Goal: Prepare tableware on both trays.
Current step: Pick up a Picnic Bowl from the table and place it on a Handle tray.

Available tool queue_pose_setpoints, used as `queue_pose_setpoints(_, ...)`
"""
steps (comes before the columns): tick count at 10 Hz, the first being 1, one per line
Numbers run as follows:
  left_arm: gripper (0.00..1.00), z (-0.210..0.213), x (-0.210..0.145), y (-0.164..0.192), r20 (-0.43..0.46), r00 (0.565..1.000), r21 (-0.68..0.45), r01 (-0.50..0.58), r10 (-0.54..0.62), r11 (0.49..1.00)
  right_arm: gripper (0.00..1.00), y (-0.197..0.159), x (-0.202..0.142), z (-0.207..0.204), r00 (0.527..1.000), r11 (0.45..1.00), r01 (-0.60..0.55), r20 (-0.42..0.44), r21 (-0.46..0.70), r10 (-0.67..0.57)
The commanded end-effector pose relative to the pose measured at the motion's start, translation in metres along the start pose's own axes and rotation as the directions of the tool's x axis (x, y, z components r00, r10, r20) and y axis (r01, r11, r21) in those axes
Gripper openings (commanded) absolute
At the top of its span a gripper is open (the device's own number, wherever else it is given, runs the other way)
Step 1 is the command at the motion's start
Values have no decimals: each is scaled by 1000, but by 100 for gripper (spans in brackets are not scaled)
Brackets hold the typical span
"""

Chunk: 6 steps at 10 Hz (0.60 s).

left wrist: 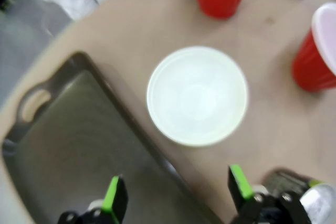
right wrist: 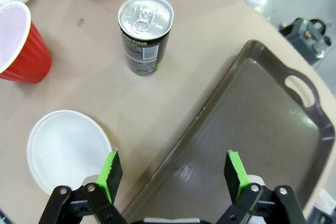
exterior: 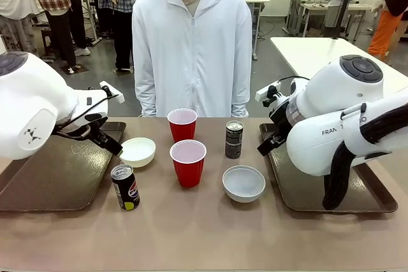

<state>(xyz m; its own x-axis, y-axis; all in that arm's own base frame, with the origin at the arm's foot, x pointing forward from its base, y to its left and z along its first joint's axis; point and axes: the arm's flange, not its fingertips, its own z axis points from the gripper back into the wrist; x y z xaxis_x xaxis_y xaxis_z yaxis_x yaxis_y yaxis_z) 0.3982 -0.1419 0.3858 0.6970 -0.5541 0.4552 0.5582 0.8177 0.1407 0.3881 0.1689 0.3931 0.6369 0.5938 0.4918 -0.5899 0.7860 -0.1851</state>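
Observation:
Two red cups [exterior: 182,123] [exterior: 188,162] stand mid-table between two dark brown trays [exterior: 51,183] [exterior: 319,192]. One white bowl [exterior: 138,151] lies by the left tray, the other [exterior: 243,183] by the right tray. A dark can [exterior: 125,186] stands front left and a second can [exterior: 234,139] centre right. My left gripper [left wrist: 176,192] hangs open over the left tray's [left wrist: 79,145] rim, just short of the bowl [left wrist: 197,95]. Open too, my right gripper [right wrist: 170,174] hovers over the right tray's [right wrist: 252,140] edge, with a bowl [right wrist: 68,150] and can [right wrist: 145,32] beside it.
A person in a white hoodie [exterior: 191,49] stands at the far side of the table. Both trays hold nothing. Bare tabletop [exterior: 204,234] runs along the front edge. Other people and tables stand in the background.

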Motion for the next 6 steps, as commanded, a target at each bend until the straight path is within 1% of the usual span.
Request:
queue_pose_setpoints(1,100,76,-53,-10,-92,993,0,71,-71,997,100,33,-48,79,997,999,37,-72,-23,-39)
queue_pose_setpoints(2,100,103,-73,-13,-102,994,-46,42,-46,998,100,42,-75,108,992,995,97,-79,37,-94)
queue_pose_setpoints(3,100,125,-99,-20,-156,987,-98,32,-47,995,100,53,-109,130,978,985,160,-144,68,-149)
queue_pose_setpoints(4,100,129,-107,-22,-168,985,-145,26,-51,989,100,57,-131,131,962,967,217,-197,130,-189)
queue_pose_setpoints(5,100,132,-116,-28,-177,983,-204,16,-53,979,100,59,-152,120,938,945,274,-267,179,-221)
queue_pose_setpoints(6,100,127,-128,-34,-196,980,-233,-17,-30,972,100,57,-165,106,917,921,337,-288,193,-275)
